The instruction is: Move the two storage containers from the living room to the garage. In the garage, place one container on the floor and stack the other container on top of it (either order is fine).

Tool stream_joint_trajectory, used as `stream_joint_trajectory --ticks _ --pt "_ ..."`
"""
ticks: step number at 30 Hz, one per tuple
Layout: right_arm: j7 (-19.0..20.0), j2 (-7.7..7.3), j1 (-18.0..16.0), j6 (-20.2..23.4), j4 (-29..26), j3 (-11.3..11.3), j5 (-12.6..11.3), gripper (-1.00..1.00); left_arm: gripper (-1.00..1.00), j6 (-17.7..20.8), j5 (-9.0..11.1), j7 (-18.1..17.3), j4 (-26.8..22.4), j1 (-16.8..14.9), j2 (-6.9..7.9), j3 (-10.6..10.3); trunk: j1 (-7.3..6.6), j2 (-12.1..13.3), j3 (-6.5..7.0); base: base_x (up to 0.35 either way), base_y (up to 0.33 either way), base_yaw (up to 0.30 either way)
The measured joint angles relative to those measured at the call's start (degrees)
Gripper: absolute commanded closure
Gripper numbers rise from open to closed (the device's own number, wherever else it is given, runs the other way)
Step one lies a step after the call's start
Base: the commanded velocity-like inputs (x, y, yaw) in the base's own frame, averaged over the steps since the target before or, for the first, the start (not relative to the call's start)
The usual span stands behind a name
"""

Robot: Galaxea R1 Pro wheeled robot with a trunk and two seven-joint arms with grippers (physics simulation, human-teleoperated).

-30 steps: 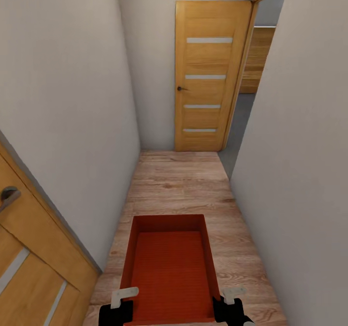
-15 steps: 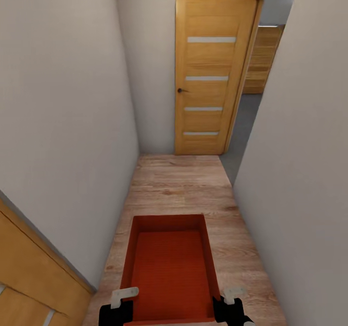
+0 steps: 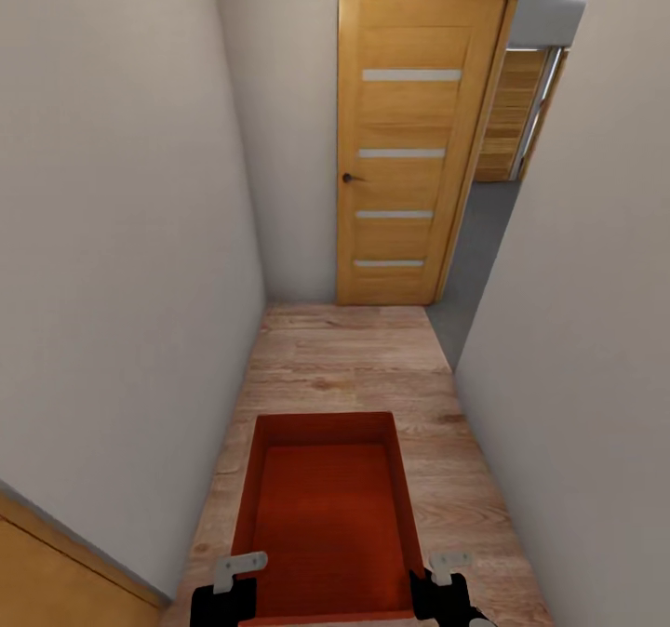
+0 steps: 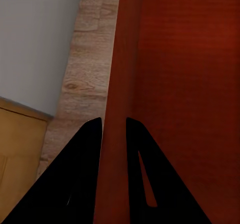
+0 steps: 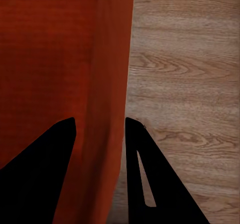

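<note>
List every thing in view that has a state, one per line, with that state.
storage container: upright, open-topped, empty, carried above the wood-plank floor
left end effector: shut on the storage container's side wall
right end effector: shut on the storage container's opposite side wall
wooden door: swung open against the end wall
doorway: open, with grey flooring beyond
</note>
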Motion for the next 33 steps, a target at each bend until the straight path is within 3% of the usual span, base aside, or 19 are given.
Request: stream_joint_trajectory --ticks 33 --pt "0.1 0.03 0.0 0.0 0.1 -0.1 0.1 1.00 1.00 0.0 -0.2 -0.2 0.0 0.0 0.00 0.2 0.00 0.0 0.00 0.316 0.000 0.000"
